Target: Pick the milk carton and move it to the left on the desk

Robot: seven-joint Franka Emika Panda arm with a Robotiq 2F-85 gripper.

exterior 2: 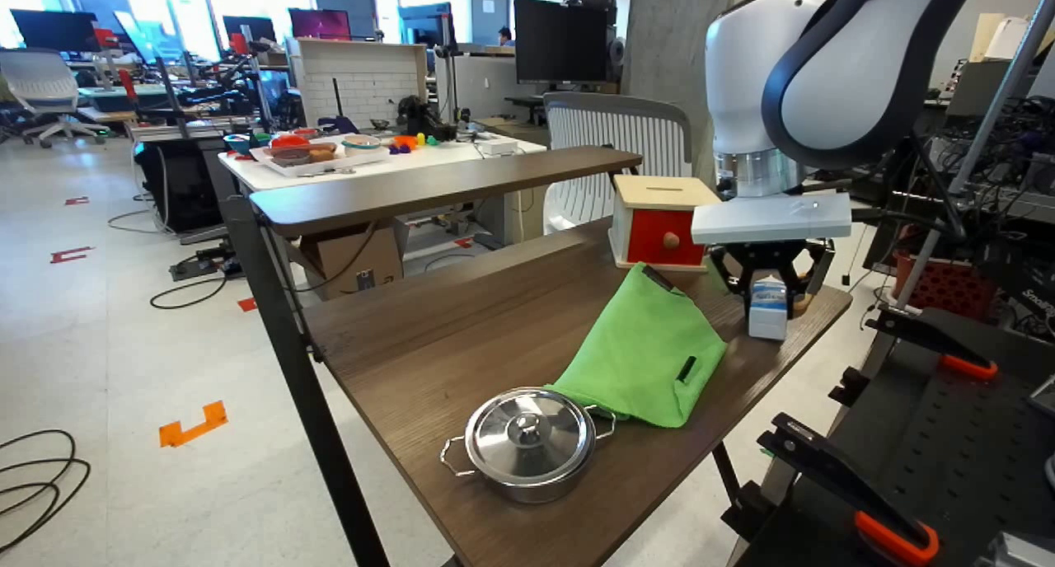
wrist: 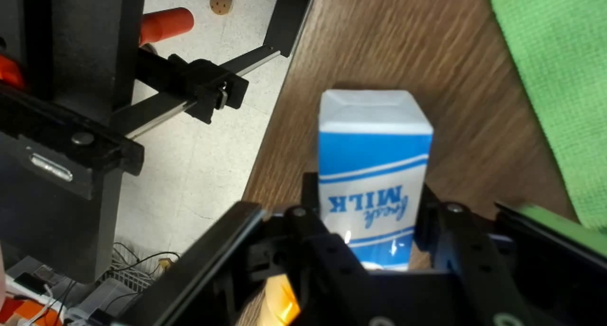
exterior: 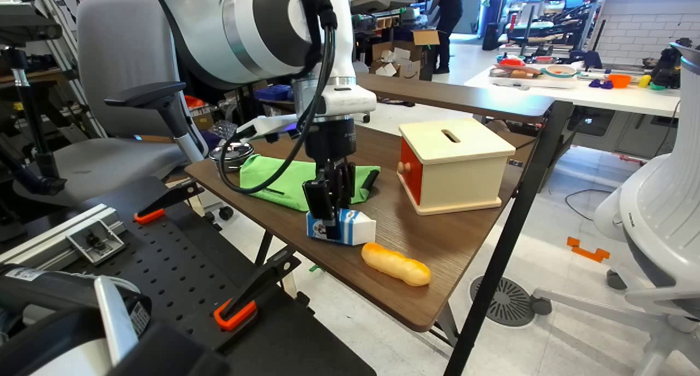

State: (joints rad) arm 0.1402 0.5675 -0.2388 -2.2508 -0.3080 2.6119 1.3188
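Dark equipment (exterior: 65, 294) fills the lower left in an exterior view. Left of the frame's centre, a green cloth (exterior: 292, 184) lies on the bench (exterior: 448, 239); just below centre, my end effector (exterior: 336, 220) grips the milk carton (exterior: 356, 228) by its sides. Rightward and lower lies an orange roll (exterior: 396, 264); then, higher, a wooden box (exterior: 462, 176).

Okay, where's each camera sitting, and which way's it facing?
An exterior view: beyond the pot, facing along the desk; arm and gripper show.
An exterior view: beyond the bread, facing across the desk; arm and gripper show.
Wrist view: above the gripper, facing down at the carton; its fingers show.
Both exterior views share carton, wooden box and cloth.
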